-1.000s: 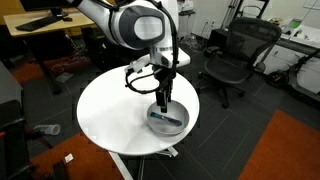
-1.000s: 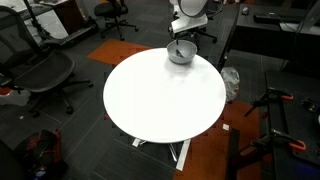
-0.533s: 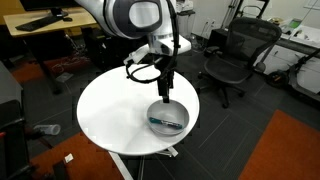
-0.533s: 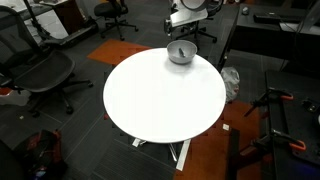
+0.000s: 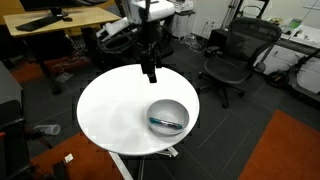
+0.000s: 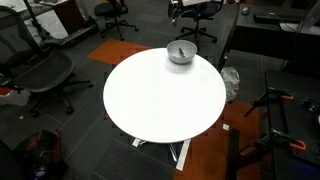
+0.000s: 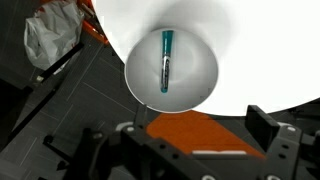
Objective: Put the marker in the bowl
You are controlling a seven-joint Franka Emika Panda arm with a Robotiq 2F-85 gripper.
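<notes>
The light grey-white bowl (image 5: 168, 116) stands on the round white table (image 5: 110, 110) near its edge; it also shows in an exterior view (image 6: 181, 53) and in the wrist view (image 7: 172, 68). The dark teal marker (image 7: 165, 60) lies inside the bowl, also seen in an exterior view (image 5: 166, 123). My gripper (image 5: 150, 72) hangs well above the table, up and to the side of the bowl. In the wrist view its two fingers stand wide apart (image 7: 195, 125) with nothing between them. It is open and empty.
Black office chairs (image 5: 236, 55) and desks (image 5: 55, 20) stand around the table. An orange-red carpet (image 5: 290, 150) lies beside it. A crumpled white bag (image 7: 50, 35) lies on the dark floor.
My gripper has risen out of the bowl and moved up and away from it. The marker stays lying in the bowl.
</notes>
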